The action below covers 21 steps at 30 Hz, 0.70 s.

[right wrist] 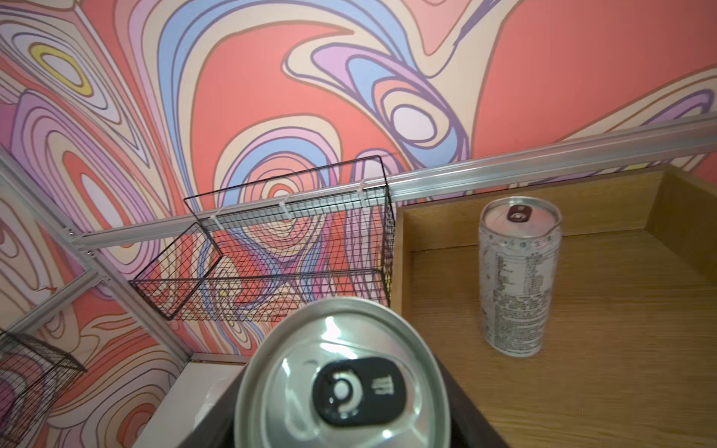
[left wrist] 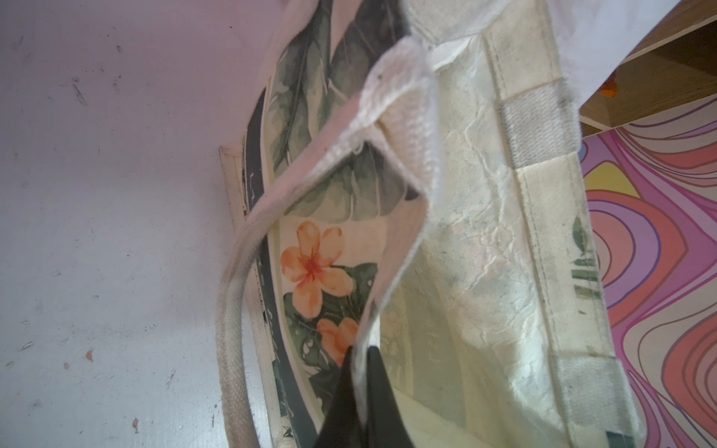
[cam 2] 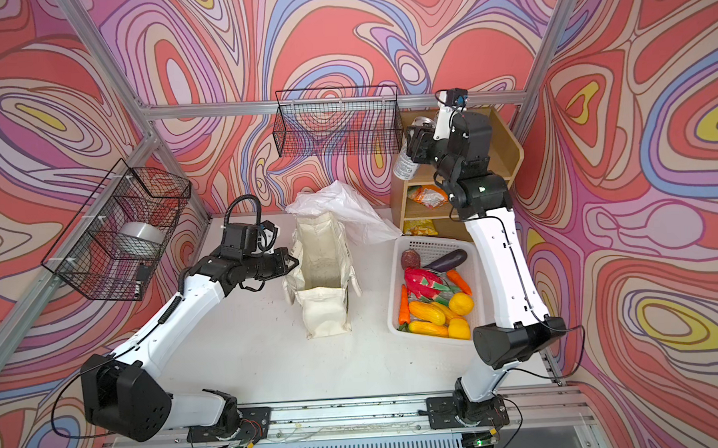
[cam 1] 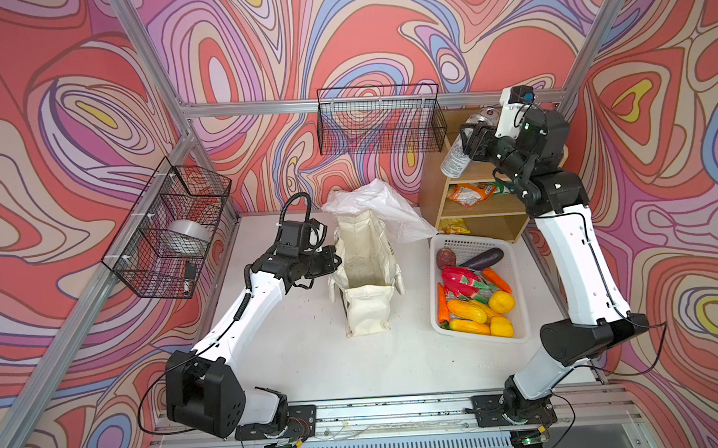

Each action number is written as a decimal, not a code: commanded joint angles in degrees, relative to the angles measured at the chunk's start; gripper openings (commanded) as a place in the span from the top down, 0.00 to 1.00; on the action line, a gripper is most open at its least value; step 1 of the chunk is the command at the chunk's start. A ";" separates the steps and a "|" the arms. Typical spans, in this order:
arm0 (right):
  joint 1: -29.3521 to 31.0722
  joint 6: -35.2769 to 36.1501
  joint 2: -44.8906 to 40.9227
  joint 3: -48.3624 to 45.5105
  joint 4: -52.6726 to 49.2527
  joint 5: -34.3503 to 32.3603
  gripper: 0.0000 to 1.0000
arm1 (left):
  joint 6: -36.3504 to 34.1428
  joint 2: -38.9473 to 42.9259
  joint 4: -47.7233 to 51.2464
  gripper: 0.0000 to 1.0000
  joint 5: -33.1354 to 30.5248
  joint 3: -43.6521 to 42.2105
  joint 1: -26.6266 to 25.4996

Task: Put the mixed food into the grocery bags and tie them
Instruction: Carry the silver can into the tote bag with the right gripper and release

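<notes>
- The left jaws are closed, pinching the side rim of the canvas tote (cam 1: pixel 369 312) (left wrist: pixel 465 232), which stands open on the bench (cam 1: pixel 304 352).
- The right jaws clamp a tilted silver drink can (cam 1: pixel 454 160) (right wrist: pixel 341 380), held off the top of the wooden shelf unit (cam 1: pixel 428 188).
- A second can (right wrist: pixel 520 279) stands upright on that top, just beyond the right jaws.
- Snack packets (cam 1: pixel 468 195) lie on the shelf below the right jaws.
- A white plastic bag (cam 1: pixel 385 207) lies crumpled behind the tote, between both jaws.
- An eggplant (cam 1: pixel 481 258) and a dragon fruit (cam 1: pixel 459 281) lie in the white basket (cam 1: pixel 475 245), across the tote from the left jaws.
</notes>
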<state>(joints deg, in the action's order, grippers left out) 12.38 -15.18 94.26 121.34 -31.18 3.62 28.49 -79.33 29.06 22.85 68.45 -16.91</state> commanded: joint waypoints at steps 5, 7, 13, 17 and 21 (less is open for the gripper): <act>14.98 -2.39 -3.50 -11.25 9.48 2.48 0.85 | -3.56 -1.05 5.55 1.00 -3.57 3.03 -0.26; 19.34 -2.56 -3.04 -15.53 11.67 1.37 0.86 | -4.32 -1.09 6.45 1.00 -4.12 3.83 -0.32; 28.01 1.64 -0.57 -29.36 24.35 -1.62 0.87 | -5.20 -2.13 7.88 1.00 -3.85 5.85 -0.30; 30.03 5.03 2.95 -34.56 30.37 -2.40 0.87 | -4.96 -2.63 7.69 1.00 -3.31 6.26 -0.27; 31.90 9.65 6.88 -37.53 35.20 -4.20 0.89 | -4.72 -3.05 7.32 1.00 -2.76 6.26 -0.30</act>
<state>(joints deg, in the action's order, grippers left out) 43.22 -10.24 100.53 84.16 -8.23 2.15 24.58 -81.32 34.35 19.97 73.41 -16.95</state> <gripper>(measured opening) 0.599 0.060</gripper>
